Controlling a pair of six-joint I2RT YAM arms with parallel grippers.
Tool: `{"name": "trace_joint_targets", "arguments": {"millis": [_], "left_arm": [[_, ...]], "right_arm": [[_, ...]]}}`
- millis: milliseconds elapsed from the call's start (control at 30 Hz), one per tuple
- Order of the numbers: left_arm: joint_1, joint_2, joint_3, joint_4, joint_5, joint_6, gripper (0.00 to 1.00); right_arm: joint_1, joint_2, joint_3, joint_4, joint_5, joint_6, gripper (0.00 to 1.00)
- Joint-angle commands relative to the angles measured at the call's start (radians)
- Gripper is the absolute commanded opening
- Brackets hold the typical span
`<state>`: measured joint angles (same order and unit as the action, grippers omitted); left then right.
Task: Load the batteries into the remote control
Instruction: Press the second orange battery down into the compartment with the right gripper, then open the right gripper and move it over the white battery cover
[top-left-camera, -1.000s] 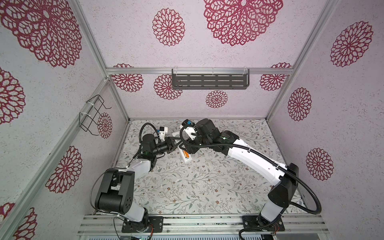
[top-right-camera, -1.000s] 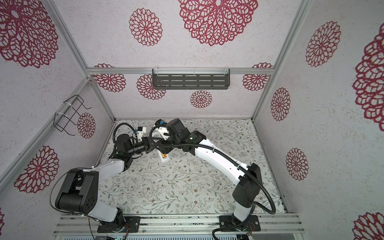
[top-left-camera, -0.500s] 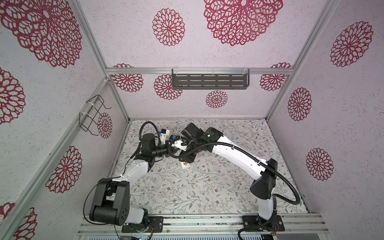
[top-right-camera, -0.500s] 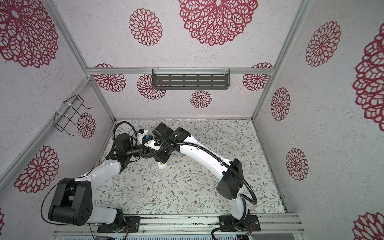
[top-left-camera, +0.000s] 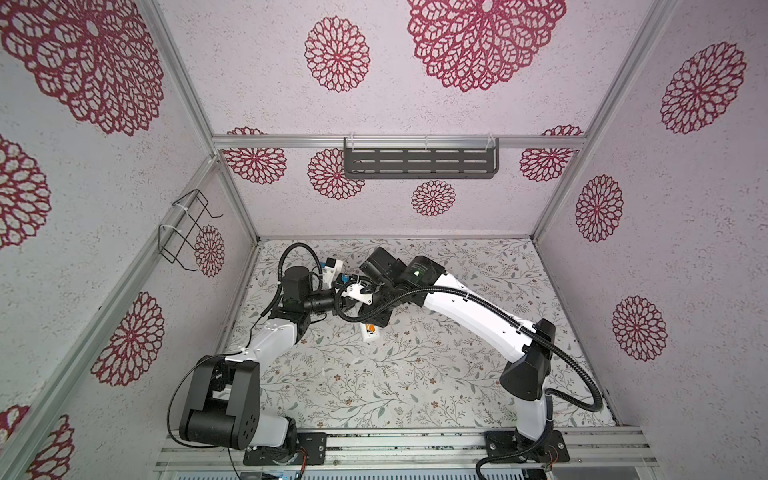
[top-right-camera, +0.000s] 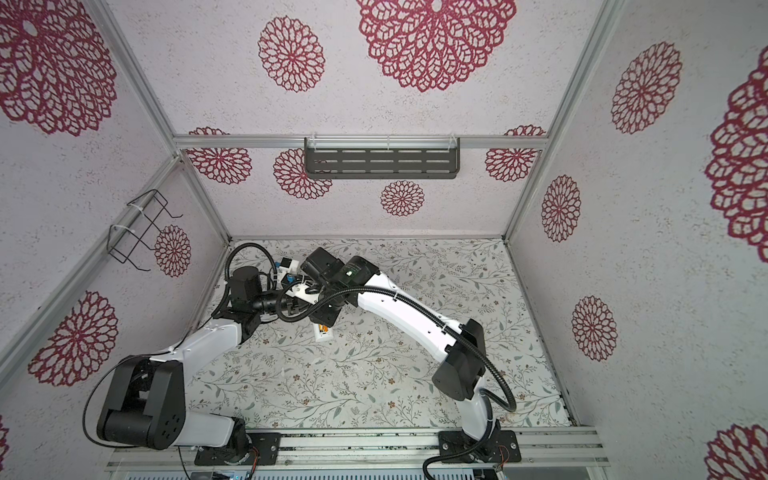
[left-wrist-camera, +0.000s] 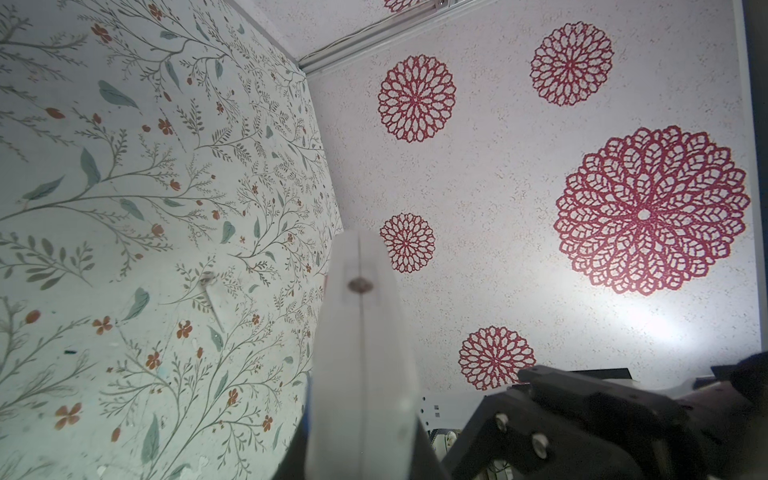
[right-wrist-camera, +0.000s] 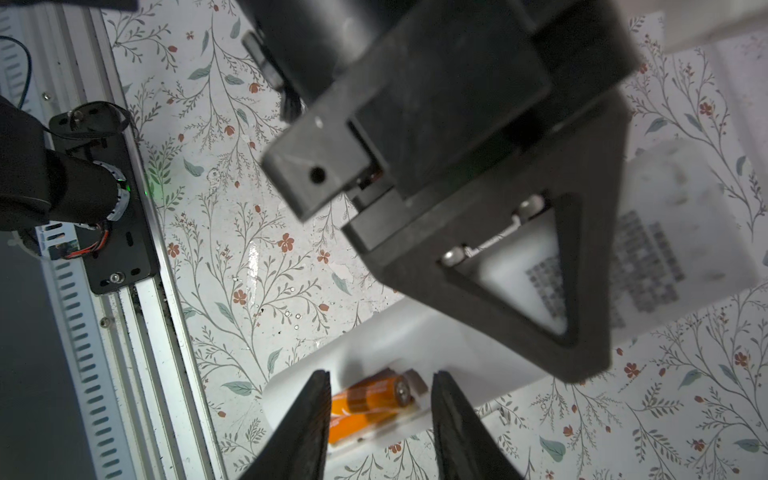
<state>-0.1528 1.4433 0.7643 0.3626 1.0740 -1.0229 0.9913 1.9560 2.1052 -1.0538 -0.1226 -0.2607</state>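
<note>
Right wrist view: right gripper (right-wrist-camera: 380, 419) partway spread and empty over the batteries (right-wrist-camera: 374, 399) in the remote control (right-wrist-camera: 395, 340), left gripper (right-wrist-camera: 590, 332) holding the remote control; light, slick cylinders, I'd pinch mid-barrel.

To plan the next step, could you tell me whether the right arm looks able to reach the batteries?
Probably yes: the right end effector hangs open over the batteries in the remote control, with nothing between.

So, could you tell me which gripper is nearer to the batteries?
Right. The right gripper straddles the batteries lying in the remote control, jaws open; the left gripper grips farther along the remote control.
</note>
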Motion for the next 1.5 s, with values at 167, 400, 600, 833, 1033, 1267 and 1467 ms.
{"name": "trace_joint_targets", "arguments": {"millis": [167,400,600,833,1033,1267,1467], "left_arm": [[-0.007,0.015,0.032,0.084,0.04,-0.037,0.0],[-0.007,0.021,0.032,0.119,0.044,-0.064,0.0],[-0.007,0.031,0.027,0.178,0.047,-0.108,0.0],[-0.007,0.025,0.021,0.205,0.052,-0.126,0.0],[-0.006,0.02,0.021,0.201,0.049,-0.125,0.0],[0.007,-0.019,0.031,-0.03,-0.04,0.036,0.0],[0.041,-0.03,0.017,-0.102,-0.149,0.072,0.0]], "right_arm": [[0.0,-0.05,0.001,-0.02,0.024,-0.025,0.33],[0.003,-0.054,-0.015,-0.022,0.037,-0.029,0.22],[0.014,-0.052,-0.031,-0.024,0.055,-0.036,0.12],[0.019,-0.058,-0.081,-0.009,0.07,-0.038,0.08],[0.019,-0.062,-0.109,0.026,0.081,-0.029,0.08],[0.017,-0.06,-0.055,0.043,0.125,0.039,0.22],[-0.008,-0.117,-0.092,0.133,0.127,0.179,0.41]]}}
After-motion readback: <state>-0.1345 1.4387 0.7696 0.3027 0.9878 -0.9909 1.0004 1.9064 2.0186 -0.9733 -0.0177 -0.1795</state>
